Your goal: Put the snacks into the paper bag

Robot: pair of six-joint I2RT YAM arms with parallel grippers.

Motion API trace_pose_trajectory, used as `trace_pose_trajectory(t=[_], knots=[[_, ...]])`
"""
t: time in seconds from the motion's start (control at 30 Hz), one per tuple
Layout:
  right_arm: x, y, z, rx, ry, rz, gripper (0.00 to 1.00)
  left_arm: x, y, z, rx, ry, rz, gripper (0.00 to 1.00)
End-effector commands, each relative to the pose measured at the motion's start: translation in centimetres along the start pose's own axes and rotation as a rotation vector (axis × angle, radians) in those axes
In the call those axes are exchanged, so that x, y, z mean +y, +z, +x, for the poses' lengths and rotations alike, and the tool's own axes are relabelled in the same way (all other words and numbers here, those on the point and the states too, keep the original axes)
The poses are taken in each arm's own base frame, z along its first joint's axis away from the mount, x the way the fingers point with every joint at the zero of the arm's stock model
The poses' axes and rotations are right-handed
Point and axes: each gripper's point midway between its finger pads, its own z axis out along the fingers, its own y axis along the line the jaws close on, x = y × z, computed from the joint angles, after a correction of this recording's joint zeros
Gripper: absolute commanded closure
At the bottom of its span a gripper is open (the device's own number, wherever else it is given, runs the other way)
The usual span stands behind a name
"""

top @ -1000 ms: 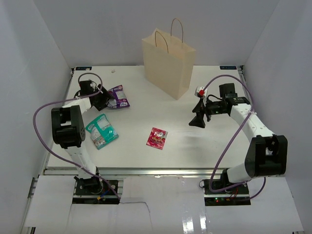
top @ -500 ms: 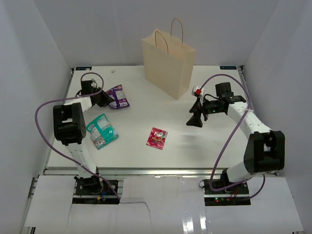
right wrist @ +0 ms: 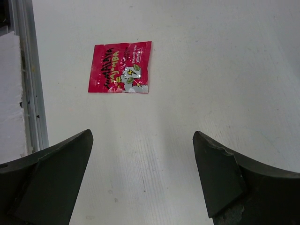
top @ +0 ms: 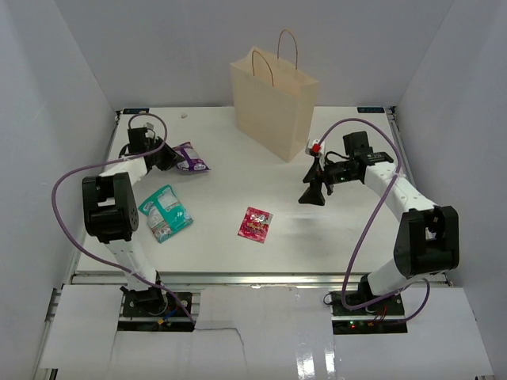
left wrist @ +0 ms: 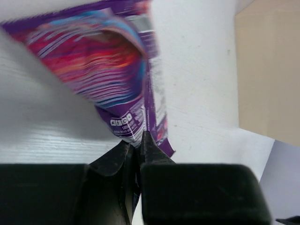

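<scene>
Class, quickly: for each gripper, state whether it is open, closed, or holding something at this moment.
Left gripper: closed on the edge of the purple-and-white pack.
Right gripper: open, holding nothing.

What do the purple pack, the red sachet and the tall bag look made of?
Purple-and-white pack: likely thin plastic film, glossy, buckling in soft curves. Red-pink sachet: probably printed plastic or foil laminate, lying flat with straight cut edges; the look leaves it open. Paper bag: matte cream paper with crisp folds and thin twine-like handles.
</scene>
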Motion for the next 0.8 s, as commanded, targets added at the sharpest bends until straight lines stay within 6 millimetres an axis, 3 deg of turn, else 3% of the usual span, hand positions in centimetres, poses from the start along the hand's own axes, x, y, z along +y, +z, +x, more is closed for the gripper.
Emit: trace_pose_trajectory(t=[0.0, 0.07, 0.13, 0.17, 0.23, 0.27, 0.33, 0.4, 0.47, 0.5, 0.53, 0.57, 0.6, 0.7, 0.77], knots=[[-0.2, -0.1, -1.2, -0.009, -0.041, -0.003, 0.07, -7.8, -5.9, -5.1, -0.182, 0.085, 0.194, 1.00], [-0.3, -0.1, -1.2, -0.006, -0.043, -0.003, 0.07, -11.7, -8.4, -6.7, -0.244, 0.086, 0.281, 1.00], [-0.4, 0.0, -1.2, -0.003, -0.043, -0.006, 0.07, -15.0, -10.0, -6.9, -0.260, 0.092, 0.344, 1.00], [-0.5, 0.0, -1.2, 0.000, -0.045, -0.006, 0.07, -17.6, -11.4, -8.0, -0.296, 0.099, 0.406, 1.00], [-0.5, 0.0, -1.2, 0.001, -0.043, -0.008, 0.07, -20.8, -12.4, -7.6, -0.296, 0.107, 0.473, 1.00], [-0.6, 0.0, -1.3, 0.000, -0.044, -0.008, 0.07, -22.6, -13.8, -8.6, -0.327, 0.101, 0.515, 1.00], [-0.6, 0.1, -1.5, -0.002, -0.048, -0.010, 0.07, -26.5, -14.4, -7.0, -0.306, 0.120, 0.591, 1.00], [-0.6, 0.1, -1.6, -0.004, -0.052, -0.009, 0.07, -29.8, -16.2, -7.8, -0.338, 0.117, 0.662, 1.00], [-0.6, 0.0, -1.6, -0.004, -0.055, -0.007, 0.07, -32.8, -16.1, -7.3, -0.328, 0.116, 0.722, 1.00], [-0.5, 0.0, -1.6, -0.003, -0.053, -0.007, 0.07, -36.2, -18.2, -7.6, -0.349, 0.125, 0.798, 1.00], [-0.5, -0.1, -1.6, -0.003, -0.054, -0.008, 0.07, -37.9, -18.8, -7.7, -0.357, 0.131, 0.833, 1.00], [-0.4, -0.1, -1.6, -0.004, -0.057, -0.009, 0.07, -38.8, -17.3, -7.7, -0.346, 0.126, 0.841, 1.00], [-0.3, 0.0, -1.6, -0.004, -0.057, -0.010, 0.07, -42.5, -20.2, -8.2, -0.383, 0.143, 0.931, 1.00], [-0.1, 0.0, -1.5, -0.006, -0.055, -0.014, 0.07, -47.1, -21.8, -9.1, -0.440, 0.135, 1.036, 1.00], [0.2, -0.1, -1.6, -0.010, -0.058, -0.018, 0.07, -48.3, -22.2, -9.6, -0.479, 0.122, 1.062, 1.00]])
